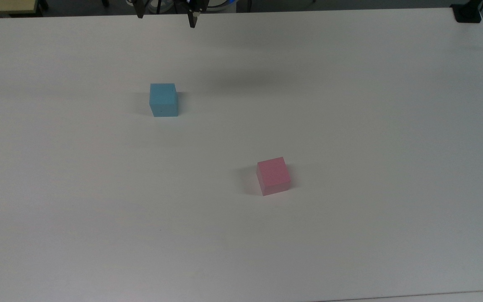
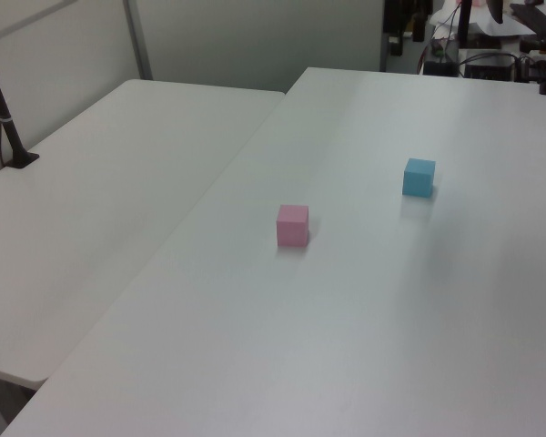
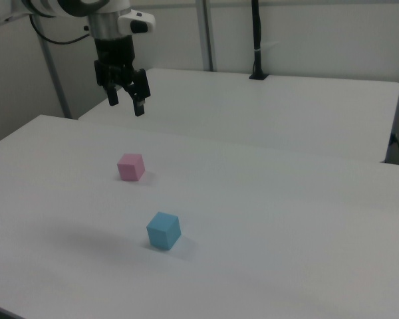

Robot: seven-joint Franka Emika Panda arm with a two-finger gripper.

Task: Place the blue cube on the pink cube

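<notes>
In the right view, the blue cube [image 3: 163,230] sits nearest on the white table [image 3: 286,219], flat and alone. Beyond it, well apart, the pink cube [image 3: 130,167] rests on the same table with its top bare. Farthest back my gripper [image 3: 125,104] hangs high above the table, fingers [image 3: 139,108] spread apart, pointing down and holding nothing.

The blue cube [image 1: 163,100] was a plain sky blue, the pink cube [image 1: 273,175] a flat pink (neither patterned). The table [image 1: 350,105] was white. The gripper [image 3: 125,101], upper left in the right view, was black.
</notes>
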